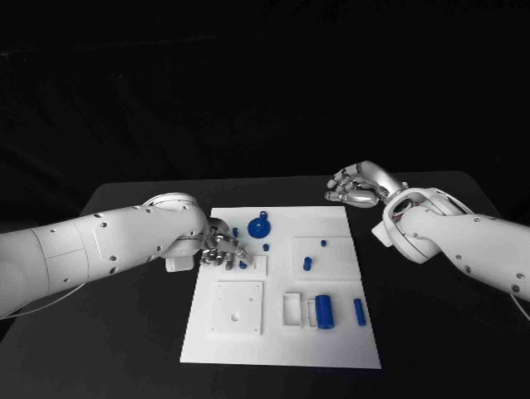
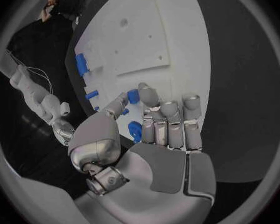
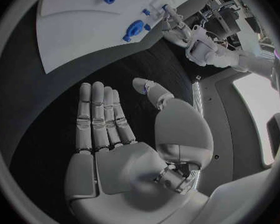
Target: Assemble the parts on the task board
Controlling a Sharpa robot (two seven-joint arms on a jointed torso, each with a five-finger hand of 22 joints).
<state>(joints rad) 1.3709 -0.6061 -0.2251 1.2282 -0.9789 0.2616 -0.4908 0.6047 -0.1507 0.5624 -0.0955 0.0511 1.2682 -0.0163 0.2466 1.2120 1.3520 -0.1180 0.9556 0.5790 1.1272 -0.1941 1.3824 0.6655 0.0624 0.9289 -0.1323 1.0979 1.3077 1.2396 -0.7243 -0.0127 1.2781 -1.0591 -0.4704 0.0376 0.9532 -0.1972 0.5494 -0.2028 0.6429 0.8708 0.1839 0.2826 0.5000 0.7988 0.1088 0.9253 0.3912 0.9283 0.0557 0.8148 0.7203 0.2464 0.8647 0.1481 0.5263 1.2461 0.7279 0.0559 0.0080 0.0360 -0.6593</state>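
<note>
The white task board (image 1: 337,341) lies in the middle of the black table. My left hand (image 1: 221,249) hangs over the board's left edge. In the left wrist view its thumb and a fingertip pinch a small blue part (image 2: 133,95), and another blue piece (image 2: 135,131) lies under the fingers. My right hand (image 1: 361,187) hovers over the bare table off the board's far right corner; in the right wrist view the right hand (image 3: 115,134) has its fingers stretched out and holds nothing. A round blue part (image 1: 260,227) lies at the board's far end.
On the board are a white square plate with holes (image 1: 238,306), a blue cylinder (image 1: 324,311) in a recess, a blue bar (image 1: 359,311) and small blue pegs (image 1: 307,264). Black table (image 1: 121,349) surrounds the board on all sides.
</note>
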